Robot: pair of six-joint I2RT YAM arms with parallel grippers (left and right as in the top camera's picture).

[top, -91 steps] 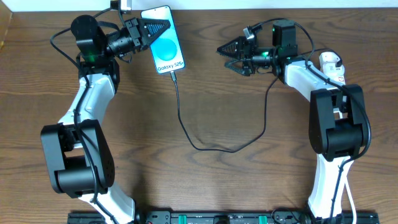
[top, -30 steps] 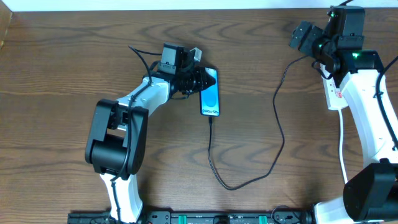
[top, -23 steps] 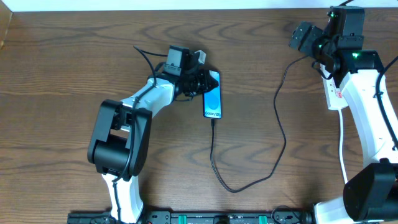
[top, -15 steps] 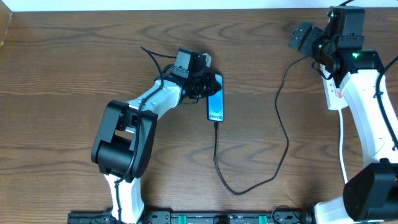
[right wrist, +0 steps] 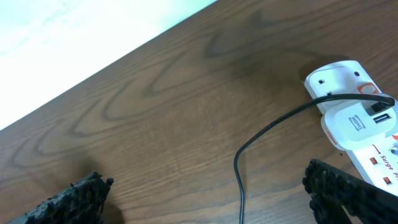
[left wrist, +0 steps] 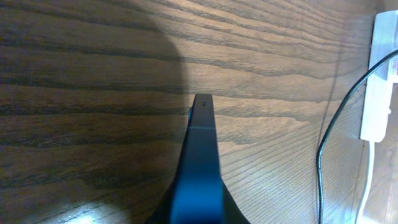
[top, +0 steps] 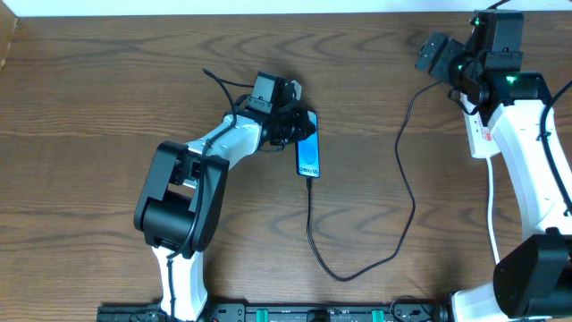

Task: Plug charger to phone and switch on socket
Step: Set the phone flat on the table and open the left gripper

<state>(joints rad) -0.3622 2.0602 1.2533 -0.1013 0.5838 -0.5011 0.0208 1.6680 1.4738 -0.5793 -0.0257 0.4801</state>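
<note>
The dark wood-grain table (top: 89, 89) is being crossed by the black charger cable (top: 309, 210), which is being carried in a loose loop, and the white socket strip (right wrist: 326, 84) is being borne near its right edge.

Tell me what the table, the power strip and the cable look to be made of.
Table: wood or wood-look laminate, dark brown, visible grain, faint sheen. Power strip: white moulded plastic, smooth and slightly glossy, with printed red markings. Cable: black, likely rubber or PVC sheath, matte; it lies in loose curves.
</note>
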